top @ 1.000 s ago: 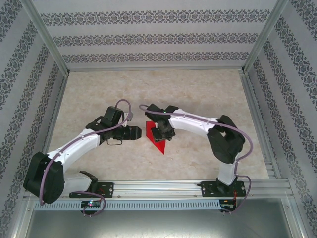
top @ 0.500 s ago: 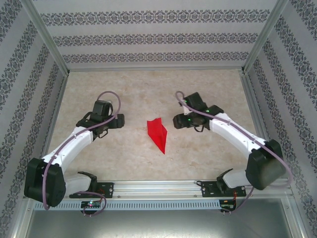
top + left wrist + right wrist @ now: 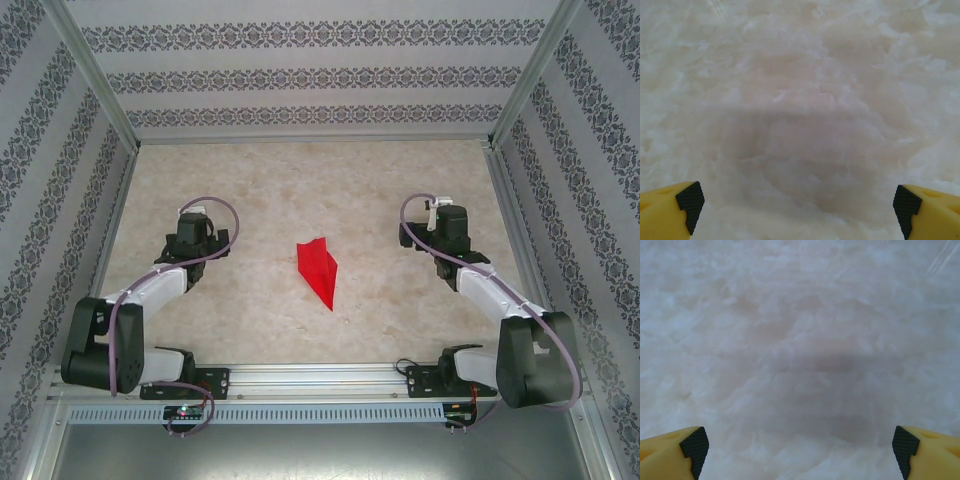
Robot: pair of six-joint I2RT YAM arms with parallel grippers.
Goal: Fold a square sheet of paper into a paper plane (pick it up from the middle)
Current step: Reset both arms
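Compared with the earlier frames, both arms are drawn back outward and toward their bases. The bright red, dart-shaped paper plane (image 3: 320,268) keeps the same position and orientation.

At the near edge, a ribbed aluminium rail (image 3: 320,378) carries both arm bases. The left gripper (image 3: 195,232) sits well apart from the plane on its left; the right gripper (image 3: 440,225) sits well apart on its right. In the left wrist view, the left gripper (image 3: 797,201) shows yellow fingers with black textured pads (image 3: 689,200) set wide apart, with nothing between them. The right gripper (image 3: 799,445) shows the same in its own wrist view: jaws spread wide, holding nothing.

The plane lies flat between the two grippers on the pale, marble-patterned table (image 3: 300,180). It is creased, with its sharp tip toward the rail and its broad end away. Behind stand walls (image 3: 320,75) of striped, ornamented wallpaper.
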